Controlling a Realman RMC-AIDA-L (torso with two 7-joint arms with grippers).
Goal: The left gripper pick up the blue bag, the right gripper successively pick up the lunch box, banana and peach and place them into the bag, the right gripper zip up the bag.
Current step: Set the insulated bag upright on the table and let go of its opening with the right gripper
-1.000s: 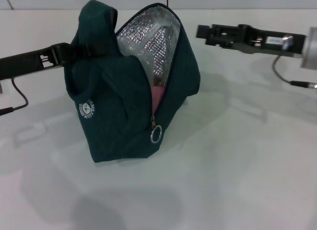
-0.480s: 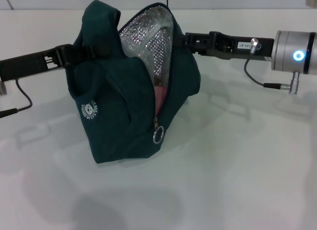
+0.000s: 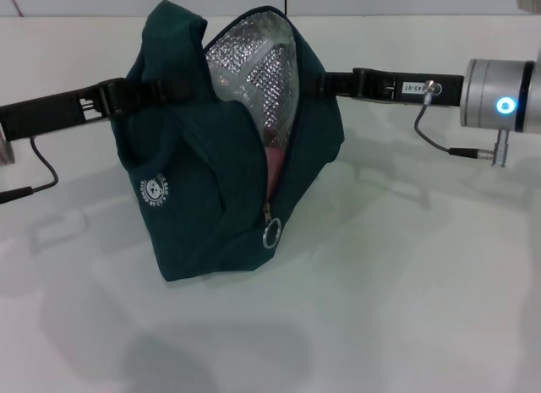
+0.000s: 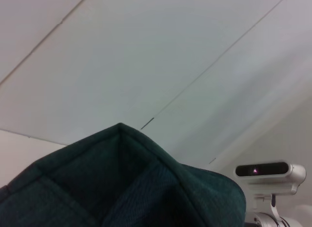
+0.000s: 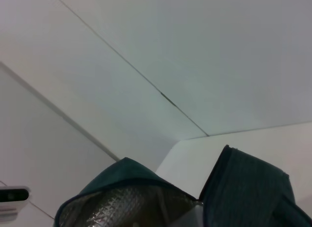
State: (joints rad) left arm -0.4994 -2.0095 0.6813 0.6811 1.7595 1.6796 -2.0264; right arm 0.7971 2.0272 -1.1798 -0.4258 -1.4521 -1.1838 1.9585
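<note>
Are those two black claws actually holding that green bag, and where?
The left gripper meets the blue bag at its upper left fabric, apparently gripping it. The right gripper reaches its upper right edge; its fingertips are hidden.

Head looks down; wrists face up past the blue bag (image 3: pixel 220 190).

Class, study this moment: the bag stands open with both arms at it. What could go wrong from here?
1. The right gripper reaches the blue bag's open edge high up, while the zipper pull hangs low; tugging there may tip the bag rather than close it.
2. The pink peach shows in the gap, so the zipper might snag on it.
3. The left gripper grips only fabric, which could slip.
</note>
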